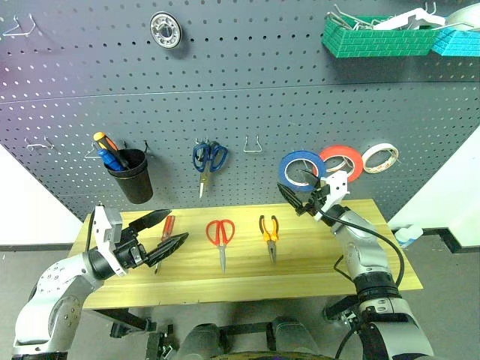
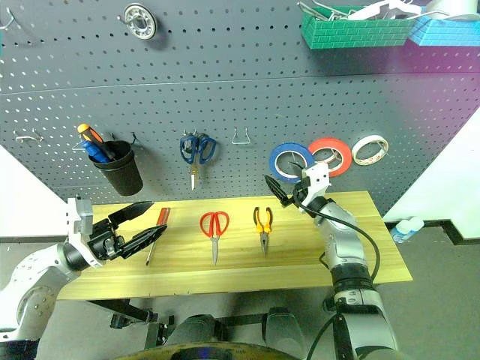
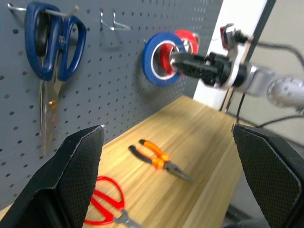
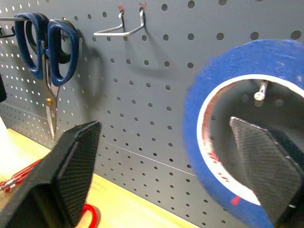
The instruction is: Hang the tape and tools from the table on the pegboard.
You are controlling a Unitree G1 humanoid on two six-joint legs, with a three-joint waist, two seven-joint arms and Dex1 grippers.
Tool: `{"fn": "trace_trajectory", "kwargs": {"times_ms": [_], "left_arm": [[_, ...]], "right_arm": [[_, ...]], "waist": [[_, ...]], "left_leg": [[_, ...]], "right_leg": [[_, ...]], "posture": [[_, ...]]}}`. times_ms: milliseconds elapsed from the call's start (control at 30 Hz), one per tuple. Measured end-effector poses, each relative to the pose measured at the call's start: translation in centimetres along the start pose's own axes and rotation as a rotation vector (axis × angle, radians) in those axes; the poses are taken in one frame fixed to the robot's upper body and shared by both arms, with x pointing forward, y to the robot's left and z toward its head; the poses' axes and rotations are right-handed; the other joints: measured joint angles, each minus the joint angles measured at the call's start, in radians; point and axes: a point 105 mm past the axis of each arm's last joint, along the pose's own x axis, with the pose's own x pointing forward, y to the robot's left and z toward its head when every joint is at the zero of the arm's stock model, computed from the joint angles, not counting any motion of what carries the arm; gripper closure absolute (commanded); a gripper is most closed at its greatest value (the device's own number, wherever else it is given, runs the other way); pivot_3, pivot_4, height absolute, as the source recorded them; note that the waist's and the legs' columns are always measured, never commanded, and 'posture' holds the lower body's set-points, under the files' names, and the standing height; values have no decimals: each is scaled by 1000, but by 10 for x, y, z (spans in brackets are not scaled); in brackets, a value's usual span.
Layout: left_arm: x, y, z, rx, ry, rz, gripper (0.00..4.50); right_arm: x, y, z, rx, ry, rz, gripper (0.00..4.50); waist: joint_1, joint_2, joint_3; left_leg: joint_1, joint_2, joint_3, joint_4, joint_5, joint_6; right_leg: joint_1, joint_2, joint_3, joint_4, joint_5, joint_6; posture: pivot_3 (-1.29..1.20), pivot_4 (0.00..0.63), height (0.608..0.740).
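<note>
Blue tape [image 1: 301, 168] hangs on a pegboard [image 1: 247, 90] hook at centre right; right gripper [image 1: 305, 196] spread around its rim, left gripper [image 1: 166, 231] spread wide, lower left

table [image 1: 315, 259] | on it: screwdriver [image 1: 166, 232], red scissors [image 1: 220, 236], pliers [image 1: 269, 232]

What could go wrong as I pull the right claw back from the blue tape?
One finger of the open right claw sits inside the blue tape, which hangs on a hook of the pegboard. Withdrawing crookedly could drag it off. The red scissors, pliers and screwdriver lie on the table beneath.
</note>
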Motion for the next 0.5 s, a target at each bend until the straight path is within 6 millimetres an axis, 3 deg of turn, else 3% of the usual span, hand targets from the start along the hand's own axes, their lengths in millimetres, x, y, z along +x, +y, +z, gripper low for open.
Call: {"fn": "trace_trajectory", "kwargs": {"times_ms": [233, 400, 500], "left_arm": [[-13, -3, -1, -52, -23, 66, 0], [-18, -5, -1, -54, -17, 80, 0], [-21, -4, 0, -48, -14, 95, 0]], "right_arm": [[-26, 10, -30, 108, 105, 15, 28], [-26, 20, -26, 117, 147, 7, 28], [-21, 33, -47, 116, 284, -21, 28]], "waist": [[5, 0, 0], [5, -1, 0], [5, -2, 0]], "left_leg": [[-1, 0, 0, 0, 0, 0], [0, 0, 0, 0, 0, 0], [0, 1, -1, 0, 0, 0]], "right_leg": [[0, 0, 0, -1, -2, -3], [0, 1, 1, -1, -3, -4], [-1, 2, 1, -1, -4, -6]], "posture": [[10, 0, 736], [21, 0, 736], [29, 0, 736]]}}
